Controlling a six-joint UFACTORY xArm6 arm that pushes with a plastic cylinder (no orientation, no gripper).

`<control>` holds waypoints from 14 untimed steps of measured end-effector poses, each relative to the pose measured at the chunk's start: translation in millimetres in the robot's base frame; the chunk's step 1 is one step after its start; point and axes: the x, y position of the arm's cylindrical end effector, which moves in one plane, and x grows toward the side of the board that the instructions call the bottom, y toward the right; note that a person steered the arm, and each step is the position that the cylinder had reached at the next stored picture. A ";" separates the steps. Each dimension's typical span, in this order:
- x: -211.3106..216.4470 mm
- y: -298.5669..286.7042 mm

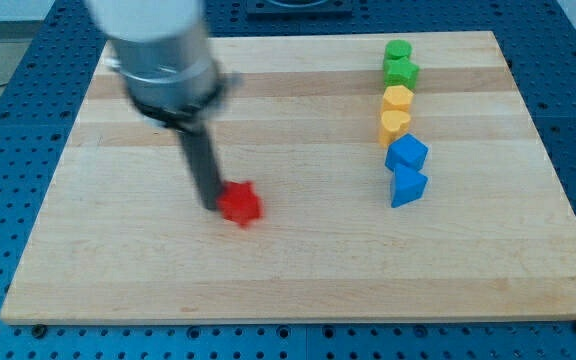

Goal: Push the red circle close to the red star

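Camera view: tip point(213, 205) set against a red block point(239, 204) left of the worktop's point(298, 260) centre.

No fingers are fitted, so no open or shut state applies; only a rod is carried. One red block is seen, blurred, its outline looking star-like; the red circle cannot be made out and may be hidden. Well apart, at the view's right, a column is formed by two green blocks point(400, 62), two yellow blocks point(396, 112) and two blue blocks point(406, 170). The step is judged early: the circle must be located before any push toward the star.
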 end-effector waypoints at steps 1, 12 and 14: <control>45.7 89.3; -218.4 -114.4; -271.8 -100.3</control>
